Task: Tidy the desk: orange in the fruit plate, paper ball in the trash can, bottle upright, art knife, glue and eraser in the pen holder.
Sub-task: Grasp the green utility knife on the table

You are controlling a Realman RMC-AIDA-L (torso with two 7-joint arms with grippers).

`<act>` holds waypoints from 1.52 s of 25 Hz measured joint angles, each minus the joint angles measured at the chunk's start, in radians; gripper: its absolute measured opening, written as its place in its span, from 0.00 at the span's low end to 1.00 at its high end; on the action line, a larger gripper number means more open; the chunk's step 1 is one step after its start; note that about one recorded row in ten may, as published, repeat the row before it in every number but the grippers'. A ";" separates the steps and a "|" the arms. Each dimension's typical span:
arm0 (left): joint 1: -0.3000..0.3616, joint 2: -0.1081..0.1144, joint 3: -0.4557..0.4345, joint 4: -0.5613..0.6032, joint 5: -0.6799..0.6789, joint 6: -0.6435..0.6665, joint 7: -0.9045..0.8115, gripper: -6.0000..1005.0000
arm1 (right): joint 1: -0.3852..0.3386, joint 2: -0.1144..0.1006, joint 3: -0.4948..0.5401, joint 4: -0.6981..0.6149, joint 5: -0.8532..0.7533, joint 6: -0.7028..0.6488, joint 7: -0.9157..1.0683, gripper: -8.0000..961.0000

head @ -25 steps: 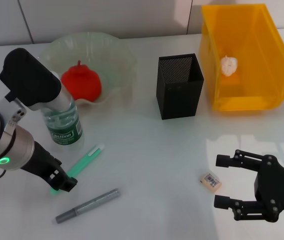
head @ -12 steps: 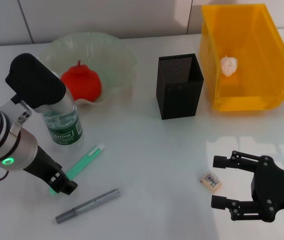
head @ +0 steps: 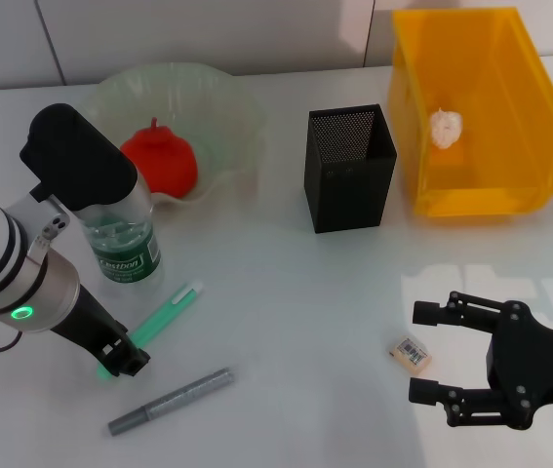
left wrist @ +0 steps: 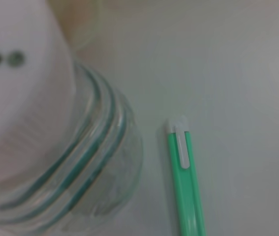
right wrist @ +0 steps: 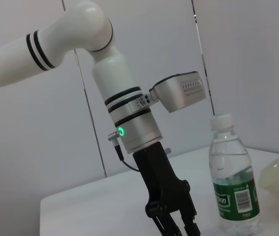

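Green-labelled clear plastic bottle [head: 125, 244] stands upright beside the pale-green glass fruit plate [head: 219, 107] holding one red-orange orange [head: 161, 161]; its label lettering is hard to read. One beige eraser [head: 410, 353] with a barcode sticker lies before the spread-fingered right gripper [head: 430, 353]. The left gripper [head: 125, 361] hangs over a green pen [head: 164, 319], grip unclear.

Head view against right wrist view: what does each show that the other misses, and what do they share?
Only the head view shows the paper ball in the trash can, the pen holder, the eraser on the table beside the open right gripper, and the green pen and grey pen. Only the right wrist view shows the bottle from the side, upright with its cap on. Both show the bottle, the left gripper low beside it, and the orange in the fruit plate.
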 joint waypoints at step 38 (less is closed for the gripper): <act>-0.024 0.000 0.020 -0.043 0.015 -0.012 0.009 0.39 | 0.010 0.000 0.003 0.002 -0.008 0.013 0.002 0.87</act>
